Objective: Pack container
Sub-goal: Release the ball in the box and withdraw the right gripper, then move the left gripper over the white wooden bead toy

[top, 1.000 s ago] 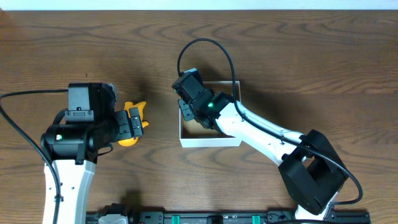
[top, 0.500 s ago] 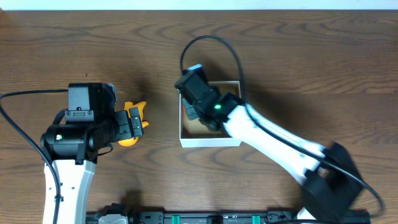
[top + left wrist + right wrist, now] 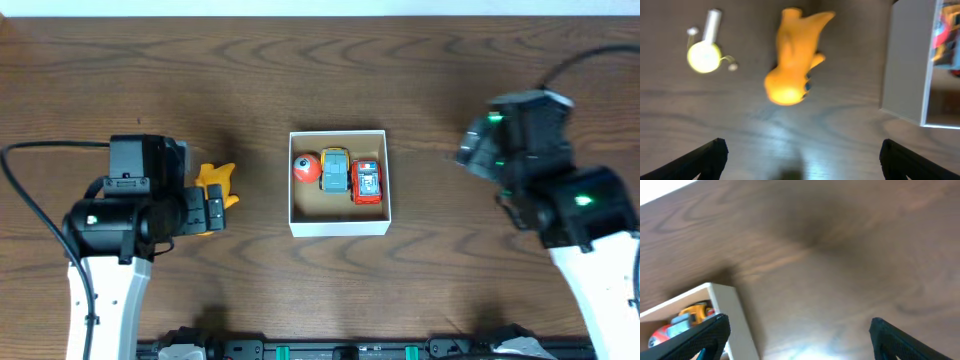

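Container, white-walled square cardboard box (image 3: 338, 229): three small toys (image 3: 337, 171) inside
Left pincer (image 3: 800, 156): spread wide, empty
Right pincer (image 3: 799, 336): spread wide, empty

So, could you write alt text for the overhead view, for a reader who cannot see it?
A white-walled container on a wooden table holds three small toys in a row. A yellow toy lies to its left, by the left gripper.

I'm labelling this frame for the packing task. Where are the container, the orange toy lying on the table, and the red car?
container (image 3: 338, 229): overhead view, the near white wall.
orange toy (image 3: 790, 65): left wrist view, the middle of its body.
red car (image 3: 368, 182): overhead view, its roof.
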